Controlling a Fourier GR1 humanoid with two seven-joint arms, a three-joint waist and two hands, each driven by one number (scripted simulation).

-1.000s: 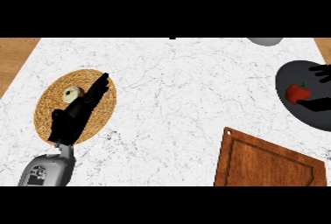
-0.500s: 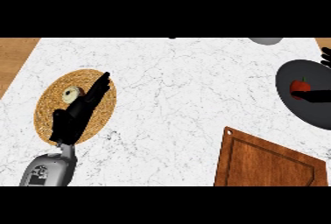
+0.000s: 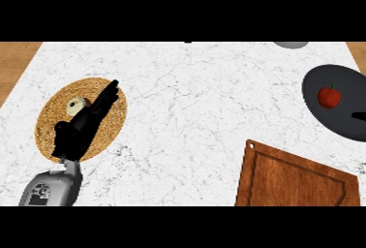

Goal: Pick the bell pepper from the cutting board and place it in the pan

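Note:
The red bell pepper (image 3: pixel 329 97) lies inside the dark pan (image 3: pixel 334 127) at the right edge of the head view, with nothing holding it. Only a small black tip of my right hand (image 3: pixel 359 115) shows at the right edge over the pan, just below and to the right of the pepper. The wooden cutting board (image 3: pixel 293 179) sits at the lower right with nothing on it. My left hand (image 3: pixel 80 130) rests open at the left, fingers straight and pointing up-right over a woven mat.
A round woven mat (image 3: pixel 114 116) lies at the left with a small pale round item (image 3: pixel 76 103) on it, beside my left hand. A grey object (image 3: pixel 289 44) peeks in at the top right. Wooden floor shows past the counter's left edge.
My right hand has let go of the bell pepper and pulled back off to the right, leaving it in the pan. The left hand has not moved.

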